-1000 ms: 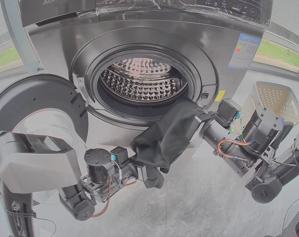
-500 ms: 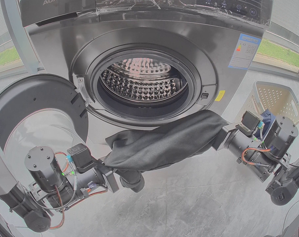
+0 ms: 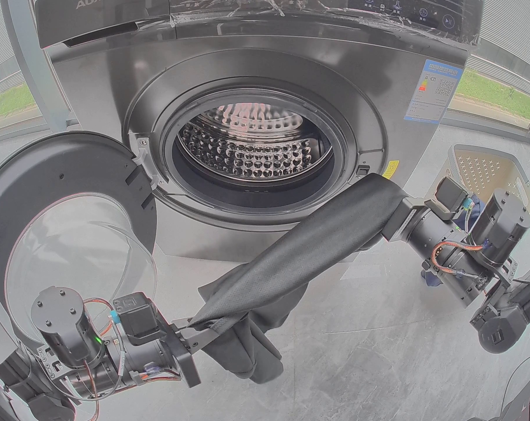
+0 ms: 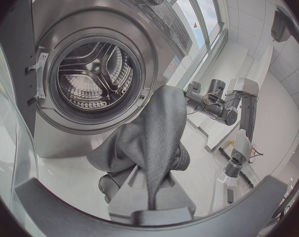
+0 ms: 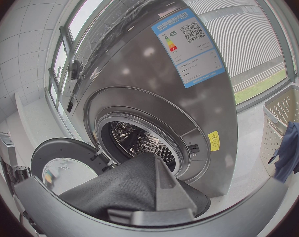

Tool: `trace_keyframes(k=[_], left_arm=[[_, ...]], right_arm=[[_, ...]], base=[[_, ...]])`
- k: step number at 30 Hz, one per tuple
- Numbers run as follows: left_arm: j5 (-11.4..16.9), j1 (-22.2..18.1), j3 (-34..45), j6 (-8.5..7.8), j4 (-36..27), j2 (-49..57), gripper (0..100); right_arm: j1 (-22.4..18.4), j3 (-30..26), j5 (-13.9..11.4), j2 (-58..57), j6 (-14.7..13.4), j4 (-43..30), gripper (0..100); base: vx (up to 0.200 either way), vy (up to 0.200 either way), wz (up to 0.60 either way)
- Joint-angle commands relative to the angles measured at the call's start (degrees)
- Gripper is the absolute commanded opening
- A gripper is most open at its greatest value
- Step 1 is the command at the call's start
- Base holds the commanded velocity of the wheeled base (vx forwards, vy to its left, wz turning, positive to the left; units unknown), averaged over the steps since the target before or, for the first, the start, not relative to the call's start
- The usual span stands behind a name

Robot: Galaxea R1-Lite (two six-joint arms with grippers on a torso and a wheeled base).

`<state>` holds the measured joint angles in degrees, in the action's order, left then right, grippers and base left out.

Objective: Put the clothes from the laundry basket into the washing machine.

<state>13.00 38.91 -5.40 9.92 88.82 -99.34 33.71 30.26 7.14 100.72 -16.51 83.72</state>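
Nearest, low over the floor beside the open door (image 3: 60,171), the left gripper's (image 3: 209,325) fingers pinch the lower end of the dark garment (image 3: 312,247), and loose folds hang beneath. The cloth stretches up, taut, to the right gripper (image 3: 393,211), whose fingers are clenched on its other end just below the washing machine's (image 3: 312,83) drum opening. Beyond, a blue garment (image 5: 293,148) drapes over the laundry basket's (image 3: 493,173) rim.

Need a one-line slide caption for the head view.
Left claw and right claw hold a black garment stretched between them before the open washing machine, laundry basket at right.
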Motion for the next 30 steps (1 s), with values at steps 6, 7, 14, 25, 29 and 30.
trace_keyframes(k=[6,7,14,25,29,30], left_arm=[[0.19,-0.68,0.21,-0.08,0.12,0.64,0],[0.19,-0.68,0.21,0.01,0.12,0.73,0],[0.19,-0.33,0.13,-0.08,0.04,0.46,0],[-4.91,-5.51,-10.95,-0.17,-0.05,-0.85,0],[-5.52,-8.24,-13.67,-0.96,-0.05,-0.85,0],[-5.79,-8.59,-13.76,-1.13,-0.05,-0.85,0]], right_arm=[[-1.28,1.47,1.12,1.5,-0.11,0.03,0],[-1.71,1.74,1.38,1.5,-0.11,0.03,0],[-2.59,2.17,1.82,1.59,-1.07,-0.05,0],[-1.1,0.15,1.03,1.15,-1.07,0.74,0],[-1.01,-0.37,0.24,1.06,-1.07,0.83,0],[-1.01,-0.46,0.24,1.06,-1.16,1.0,0]], base=[[0.0,0.0,0.0],[0.0,0.0,0.0],[0.0,0.0,0.0],[0.0,0.0,0.0],[0.0,0.0,0.0],[0.0,0.0,0.0]])
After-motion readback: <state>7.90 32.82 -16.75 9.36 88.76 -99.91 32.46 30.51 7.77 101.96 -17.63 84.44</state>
